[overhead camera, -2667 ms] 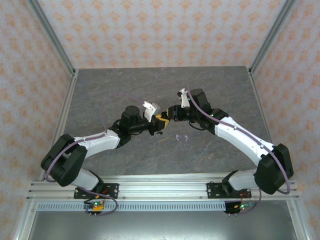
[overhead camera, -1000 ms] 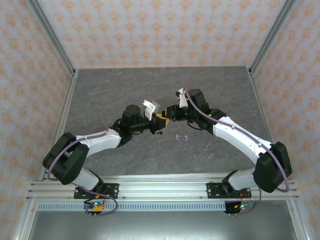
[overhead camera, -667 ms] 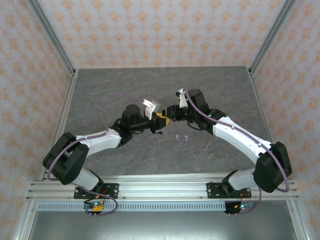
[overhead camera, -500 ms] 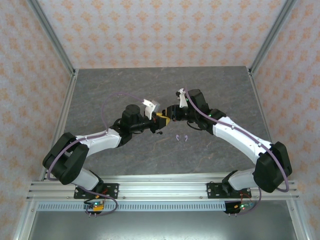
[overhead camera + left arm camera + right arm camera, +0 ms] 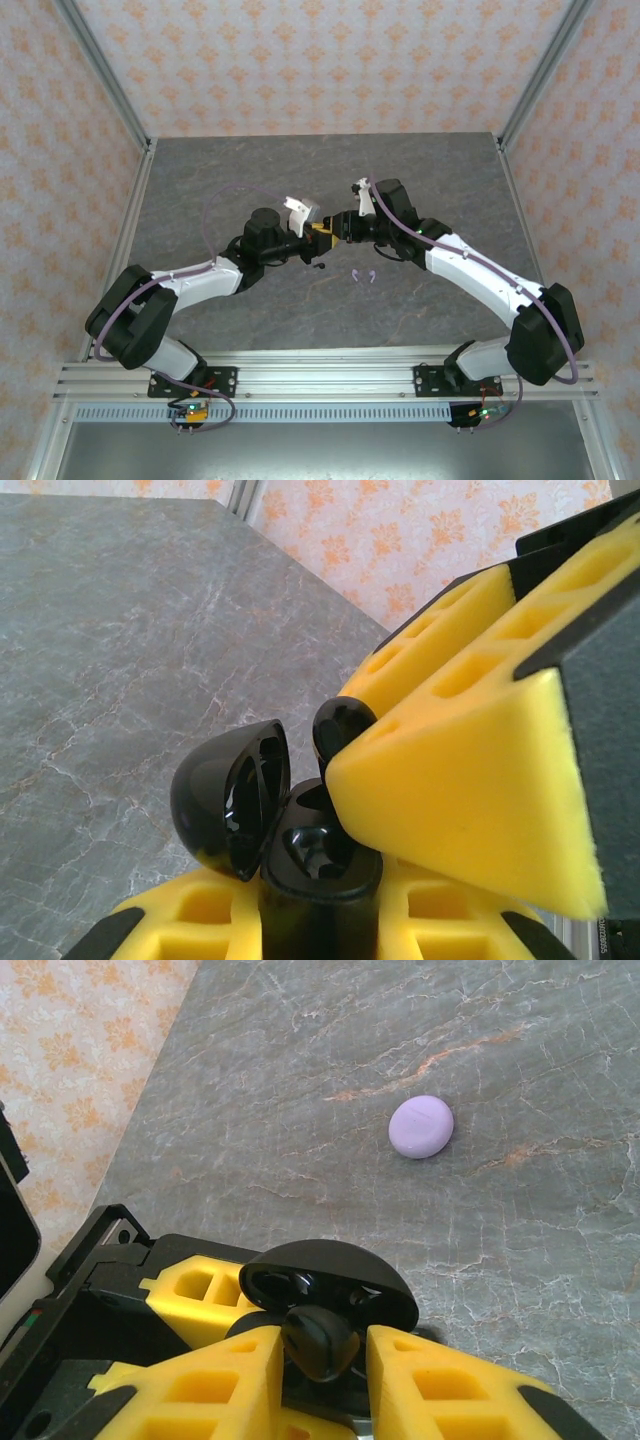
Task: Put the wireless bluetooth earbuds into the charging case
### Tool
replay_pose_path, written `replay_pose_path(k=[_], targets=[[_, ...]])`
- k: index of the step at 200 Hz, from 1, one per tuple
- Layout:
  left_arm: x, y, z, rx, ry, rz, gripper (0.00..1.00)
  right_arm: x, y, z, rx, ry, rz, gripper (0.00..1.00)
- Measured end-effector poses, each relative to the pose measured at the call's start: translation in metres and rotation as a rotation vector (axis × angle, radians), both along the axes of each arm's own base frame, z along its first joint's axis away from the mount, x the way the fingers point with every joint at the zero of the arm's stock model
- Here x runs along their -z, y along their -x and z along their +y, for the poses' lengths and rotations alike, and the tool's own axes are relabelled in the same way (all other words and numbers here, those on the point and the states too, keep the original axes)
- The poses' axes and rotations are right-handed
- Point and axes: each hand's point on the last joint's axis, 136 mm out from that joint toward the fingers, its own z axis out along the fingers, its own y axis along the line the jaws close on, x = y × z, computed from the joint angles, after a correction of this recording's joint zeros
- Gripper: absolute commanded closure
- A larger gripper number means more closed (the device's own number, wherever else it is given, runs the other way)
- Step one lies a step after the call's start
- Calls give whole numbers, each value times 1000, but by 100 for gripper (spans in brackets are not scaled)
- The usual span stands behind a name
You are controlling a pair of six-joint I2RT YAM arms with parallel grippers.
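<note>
Two grippers stood tip to tip at mid-table: the left gripper (image 5: pixel 320 925) clamped on the open black charging case (image 5: pixel 322 875), the right gripper (image 5: pixel 325 1365) at its mouth with a black earbud (image 5: pixel 320 1343).
The left gripper's yellow fingers held the case upright, its lid (image 5: pixel 232 798) swung open toward 9 o'clock in the left wrist view, while the right gripper reached in from 2 o'clock. The black earbud sat between the right gripper's yellow pads, directly over the case's wells; whether the pads pinched it or stood just clear could not be told. In the right wrist view a closed lavender case (image 5: pixel 421 1126) lay on the grey table (image 5: pixel 520 1260) at 1 o'clock, well apart. From above, two pale lavender earbuds (image 5: pixel 357 276) lay side by side on the table at 5 o'clock from the grippers, near them.
</note>
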Motion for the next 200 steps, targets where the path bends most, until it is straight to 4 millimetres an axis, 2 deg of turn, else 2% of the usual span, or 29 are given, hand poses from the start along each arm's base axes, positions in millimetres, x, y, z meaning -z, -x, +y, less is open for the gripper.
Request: replay_pose_path(k=[81,200], targets=[[1,0,0,8,-18,-20,88,0,4,1,-6,9,-2,60],[1,4,-4,40,-54,-84,88,-2,13,-4,-15,27,7,60]])
